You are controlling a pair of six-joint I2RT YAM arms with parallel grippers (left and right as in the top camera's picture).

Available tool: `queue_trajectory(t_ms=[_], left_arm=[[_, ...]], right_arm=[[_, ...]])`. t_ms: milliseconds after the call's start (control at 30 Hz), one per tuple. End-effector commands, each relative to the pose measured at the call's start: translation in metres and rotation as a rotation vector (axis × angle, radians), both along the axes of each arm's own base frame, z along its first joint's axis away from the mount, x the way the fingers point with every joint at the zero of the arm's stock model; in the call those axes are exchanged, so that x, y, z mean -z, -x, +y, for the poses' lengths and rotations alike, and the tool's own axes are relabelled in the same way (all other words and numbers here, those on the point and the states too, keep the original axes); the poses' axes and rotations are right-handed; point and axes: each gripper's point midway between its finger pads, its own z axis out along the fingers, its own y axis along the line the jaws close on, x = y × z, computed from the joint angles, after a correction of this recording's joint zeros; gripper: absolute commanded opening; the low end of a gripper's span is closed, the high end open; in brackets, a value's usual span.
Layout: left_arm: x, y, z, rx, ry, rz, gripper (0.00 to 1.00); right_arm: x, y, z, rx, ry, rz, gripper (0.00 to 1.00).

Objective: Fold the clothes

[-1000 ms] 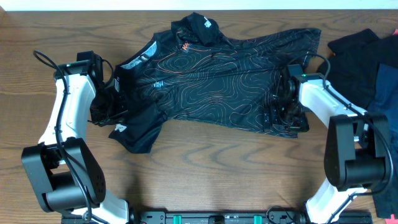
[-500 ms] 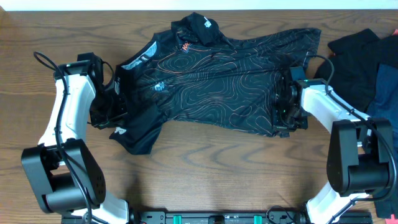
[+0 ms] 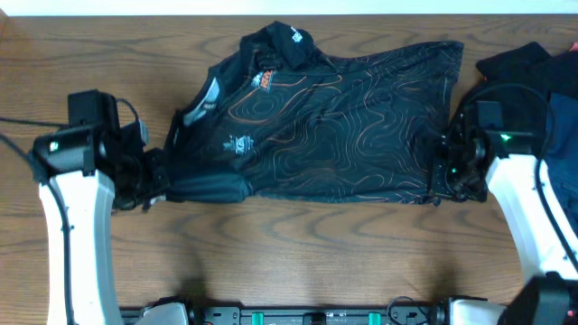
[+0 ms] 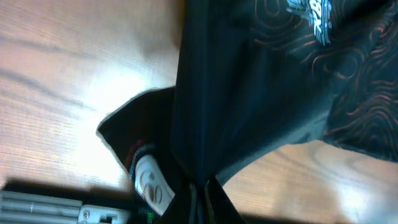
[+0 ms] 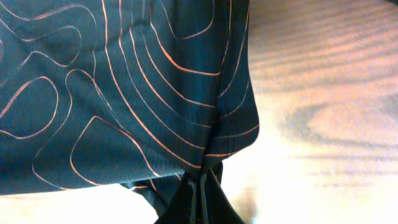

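Observation:
A black shirt point(image 3: 325, 126) with orange contour lines lies stretched across the wooden table. Its collar is at the left edge and a folded sleeve sits at the top. My left gripper point(image 3: 155, 181) is shut on the shirt's lower left end, near the sleeve. In the left wrist view the dark cloth point(image 4: 249, 93) bunches into the closed left gripper point(image 4: 200, 202). My right gripper point(image 3: 441, 177) is shut on the lower right hem corner. In the right wrist view the patterned cloth point(image 5: 124, 93) gathers to a point in the closed right gripper point(image 5: 200, 199).
A pile of other dark clothes point(image 3: 519, 72) lies at the right edge, with a blue garment point(image 3: 564, 126) beside it, close behind my right arm. Bare wood point(image 3: 307, 253) runs along the front. A black rail point(image 3: 316, 316) lines the front edge.
The right gripper has shut on the hem corner. Both arms have drawn outward, left to the left and right to the right, pulling the shirt taut and flatter between them.

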Motion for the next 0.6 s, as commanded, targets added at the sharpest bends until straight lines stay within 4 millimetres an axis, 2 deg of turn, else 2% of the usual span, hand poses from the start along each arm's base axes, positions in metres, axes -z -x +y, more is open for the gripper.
queue_trajectory(t_ms=[0,100,200,267,400,567], left_arm=[[-0.007,0.013,0.001,-0.013,-0.011,0.004,0.06],[-0.011,0.028,-0.002,-0.013,-0.008,0.019,0.06],[-0.018,0.042,-0.005,-0.013,-0.009,0.018,0.06],[-0.023,0.047,-0.006,-0.017,-0.013,-0.006,0.06],[-0.032,0.042,-0.005,-0.047,-0.024,-0.089,0.06],[-0.031,0.022,-0.001,-0.079,-0.023,-0.127,0.06]], right_arm=[[-0.009,0.007,-0.005,-0.004,0.02,-0.003,0.01],[-0.014,0.022,-0.008,0.033,0.037,0.033,0.01],[-0.021,0.04,-0.026,0.14,0.133,0.076,0.01],[-0.026,0.045,-0.032,0.168,0.165,0.068,0.01],[-0.035,0.034,-0.033,0.163,0.163,-0.021,0.01],[-0.039,0.0,-0.025,0.109,0.107,-0.152,0.01]])
